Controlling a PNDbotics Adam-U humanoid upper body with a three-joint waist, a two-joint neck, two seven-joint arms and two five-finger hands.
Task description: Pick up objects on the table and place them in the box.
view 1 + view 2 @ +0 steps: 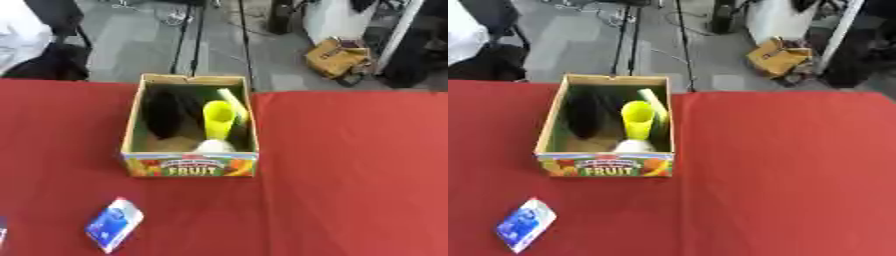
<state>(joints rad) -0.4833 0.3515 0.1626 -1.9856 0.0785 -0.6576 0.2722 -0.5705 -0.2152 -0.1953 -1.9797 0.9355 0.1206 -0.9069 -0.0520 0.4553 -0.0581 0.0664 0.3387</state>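
A blue and white packet (114, 224) was seen lying flat near the front left of the red surface (350, 175), its long axis tilted from near-left to far-right, well apart from the cardboard fruit box (191, 165). A yellow cup (219, 119) stood inside. Grey floor lay beyond. No robot hand was shown, so its state could not be told.

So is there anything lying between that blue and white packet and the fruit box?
No. Between the blue and white packet and the fruit box only bare red tablecloth shows, clearest in the left eye view.
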